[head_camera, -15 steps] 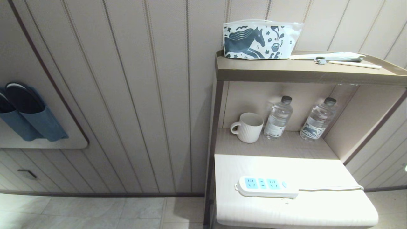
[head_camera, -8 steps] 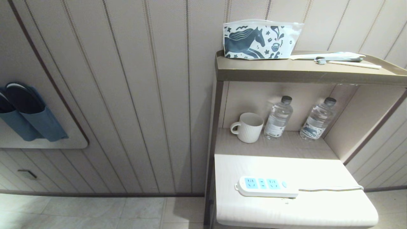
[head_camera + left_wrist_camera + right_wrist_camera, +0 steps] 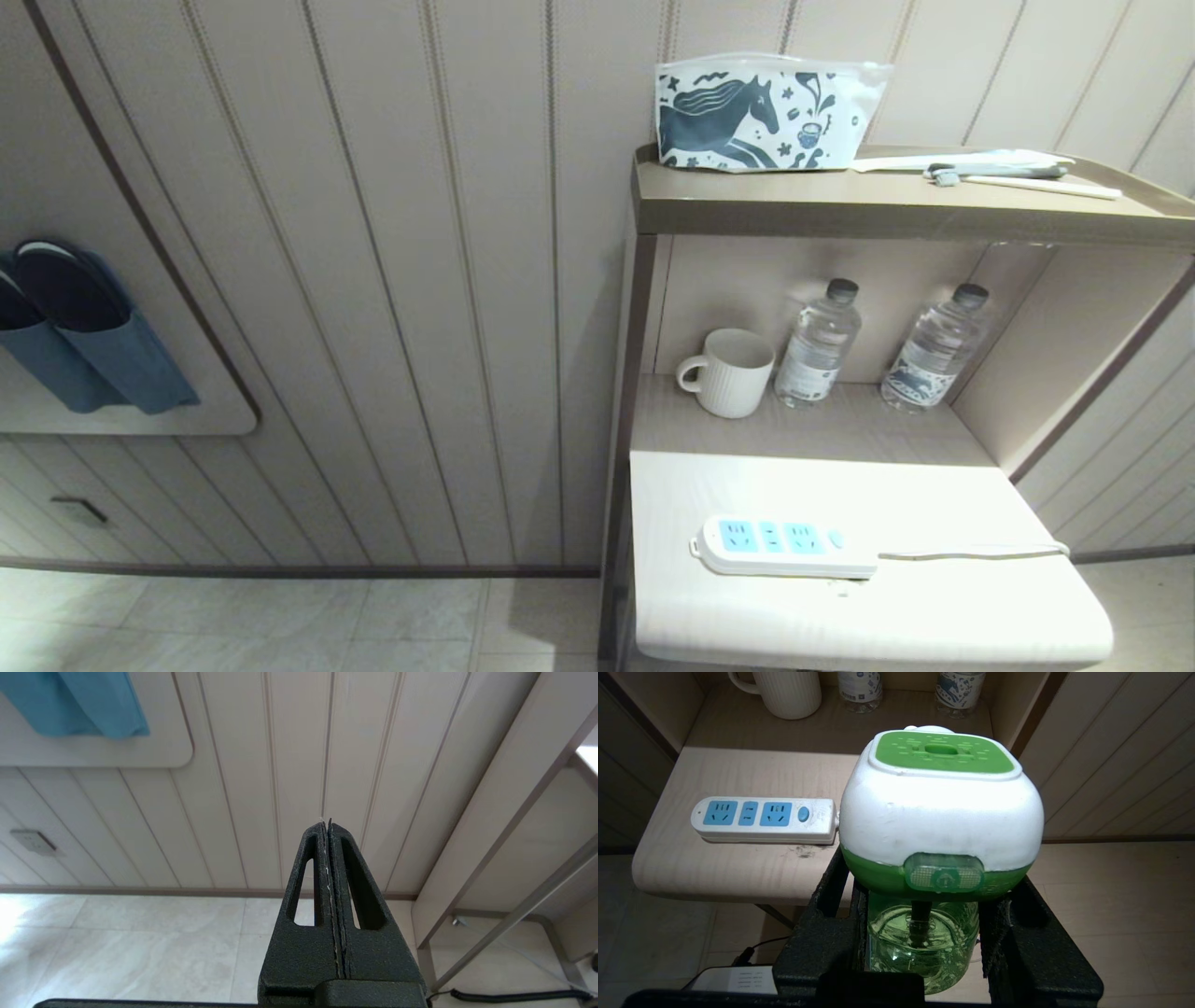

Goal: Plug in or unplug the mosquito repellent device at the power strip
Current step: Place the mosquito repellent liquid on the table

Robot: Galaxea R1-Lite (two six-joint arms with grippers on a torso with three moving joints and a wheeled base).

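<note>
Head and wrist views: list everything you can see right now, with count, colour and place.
Power strip: 1, white with blue sockets, on the low table.
Mosquito repellent device: 1, white and green, held in front of the table.
Mug: 1, white, middle shelf.
Water bottles: 2, clear, beside the mug.
Pouch: 1, white with blue horse, top shelf.
Slippers: 2, blue, in a wall holder.
Right claw: black, shut on the device's bottle.
Left claw: black, shut, facing the wall.

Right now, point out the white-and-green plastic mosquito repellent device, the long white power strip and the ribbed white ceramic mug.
white-and-green plastic mosquito repellent device [image 3: 941, 816]: right wrist view, white front shell.
long white power strip [image 3: 782, 545]: head view, socket face.
ribbed white ceramic mug [image 3: 733, 383]: head view, ribbed side.
</note>
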